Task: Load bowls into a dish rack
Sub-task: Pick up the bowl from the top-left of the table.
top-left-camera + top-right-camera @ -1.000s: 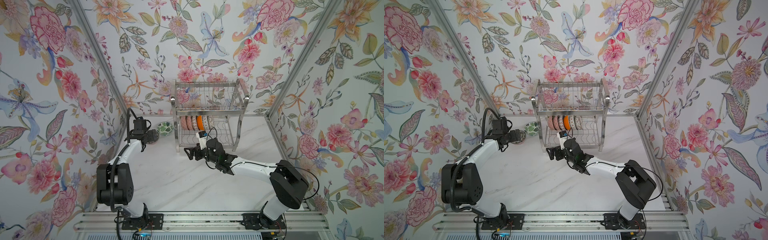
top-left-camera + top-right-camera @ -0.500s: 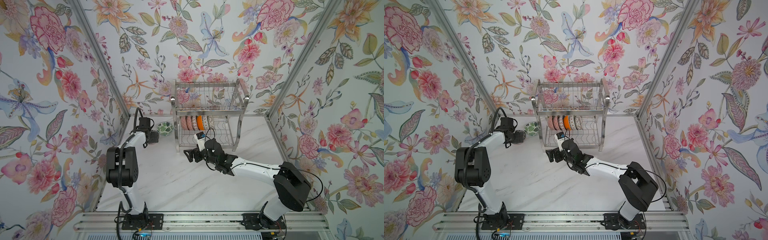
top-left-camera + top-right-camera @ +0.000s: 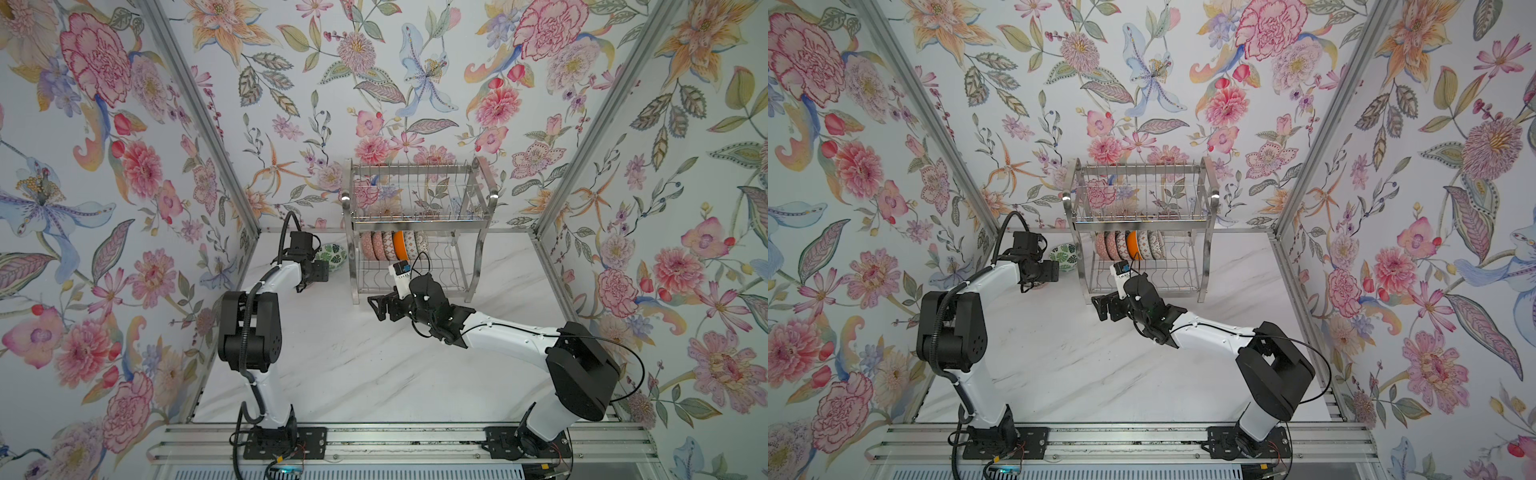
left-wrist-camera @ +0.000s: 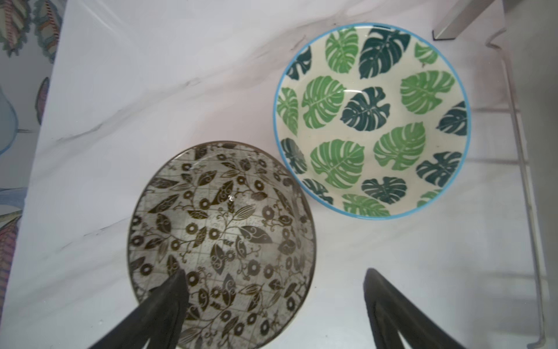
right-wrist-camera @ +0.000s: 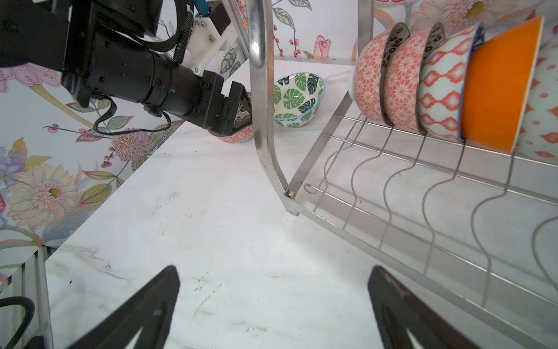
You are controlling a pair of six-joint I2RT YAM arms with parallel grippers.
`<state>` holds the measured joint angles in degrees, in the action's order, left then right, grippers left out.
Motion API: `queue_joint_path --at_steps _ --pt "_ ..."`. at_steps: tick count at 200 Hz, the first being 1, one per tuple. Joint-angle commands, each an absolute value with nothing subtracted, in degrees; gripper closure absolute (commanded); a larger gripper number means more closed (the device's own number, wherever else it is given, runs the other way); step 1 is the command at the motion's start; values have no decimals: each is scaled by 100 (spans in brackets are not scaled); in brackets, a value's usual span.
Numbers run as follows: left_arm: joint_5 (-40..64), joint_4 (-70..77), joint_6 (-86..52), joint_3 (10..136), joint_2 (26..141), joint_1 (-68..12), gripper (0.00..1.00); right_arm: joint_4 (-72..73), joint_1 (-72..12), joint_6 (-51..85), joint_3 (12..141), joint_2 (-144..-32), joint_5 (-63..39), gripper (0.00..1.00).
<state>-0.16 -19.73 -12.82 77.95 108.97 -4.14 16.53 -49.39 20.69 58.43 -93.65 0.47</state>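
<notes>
Since a second ago the left gripper [image 4: 275,273] has been swung over the floral bowl [image 4: 220,229] on the table [image 4: 120,90], jaws spread astride its rim, nothing clamped. If closed askew, the leaf bowl [image 4: 371,121] alongside could be knocked. The right gripper [image 5: 273,269] is held spread, empty, by the rack [image 5: 259,75].

We see 3 walls [image 3: 415,62] papered with pink, orange and blue flowers, meeting at 2 slanting metal posts [image 3: 208,129]. Below lies a white marble-look tabletop [image 3: 353,374], faintly grey-veined and evenly lit, with an aluminium rail [image 3: 415,444] along its near edge.
</notes>
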Motion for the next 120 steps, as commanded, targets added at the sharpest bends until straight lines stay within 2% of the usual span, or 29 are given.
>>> queue_joint_path --at_steps 1,42,68,120 --pt "122 -1934 -1266 7801 11057 -446 12 1730 -4861 2231 5737 -9287 -17 1" --pt "43 -1752 -1271 7656 11087 -445 23 1828 -4711 2339 5579 -9174 -162 1" --pt "149 -1782 -1257 7707 11215 -453 36 1834 -4652 2386 5517 -9145 -204 1" --pt "63 -1813 -1274 7676 11283 -439 43 1906 -4570 2460 5372 -8983 -223 1"
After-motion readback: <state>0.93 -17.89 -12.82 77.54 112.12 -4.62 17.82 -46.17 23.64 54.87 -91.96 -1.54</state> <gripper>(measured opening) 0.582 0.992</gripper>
